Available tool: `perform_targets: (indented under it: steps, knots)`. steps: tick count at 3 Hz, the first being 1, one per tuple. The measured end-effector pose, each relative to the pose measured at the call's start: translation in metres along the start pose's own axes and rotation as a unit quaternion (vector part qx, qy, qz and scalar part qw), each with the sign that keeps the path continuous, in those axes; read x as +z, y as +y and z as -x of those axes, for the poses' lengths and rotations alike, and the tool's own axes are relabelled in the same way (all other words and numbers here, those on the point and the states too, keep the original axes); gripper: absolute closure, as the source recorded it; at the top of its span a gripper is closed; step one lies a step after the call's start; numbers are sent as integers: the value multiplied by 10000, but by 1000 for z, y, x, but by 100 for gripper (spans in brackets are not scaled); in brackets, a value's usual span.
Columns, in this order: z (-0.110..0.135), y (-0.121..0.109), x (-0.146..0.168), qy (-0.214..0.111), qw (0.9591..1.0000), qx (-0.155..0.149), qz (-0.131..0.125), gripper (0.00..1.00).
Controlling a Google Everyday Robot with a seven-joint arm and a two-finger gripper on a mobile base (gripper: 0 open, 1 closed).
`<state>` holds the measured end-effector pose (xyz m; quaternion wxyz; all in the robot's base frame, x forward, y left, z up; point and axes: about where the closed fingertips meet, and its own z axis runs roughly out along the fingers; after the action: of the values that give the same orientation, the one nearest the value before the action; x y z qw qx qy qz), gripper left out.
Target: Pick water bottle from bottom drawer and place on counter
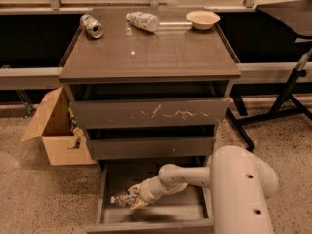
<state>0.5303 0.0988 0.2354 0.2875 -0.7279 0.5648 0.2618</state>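
The bottom drawer (pixel 109 177) is pulled open below two other dark drawers. The water bottle (pixel 123 198), clear with a white cap, is held sideways in my gripper, lifted off the drawer floor, cap to the left. My gripper (pixel 134 199) reaches into the drawer from the right and sits around the bottle's body. The white arm (pixel 229 189) fills the lower right and hides part of the drawer. The counter (pixel 151 52) is the glossy dark top of the cabinet, well above the gripper.
On the counter lie a metal can (pixel 91 25) at the back left, a fatter patterned-label bottle (pixel 143 20) at the back middle and a pale bowl (pixel 203 18) at the back right. An open cardboard box (pixel 51 126) stands left of the cabinet. A black stand (pixel 287 94) is at the right.
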Motion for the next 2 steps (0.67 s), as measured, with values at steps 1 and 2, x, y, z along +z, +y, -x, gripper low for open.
perform_targets:
  steps: [1, 2]
  knots:
    - [50, 7, -41, -100, 9998, -153, -110, 100]
    - [51, 8, -43, -100, 9997, -166, -112, 100]
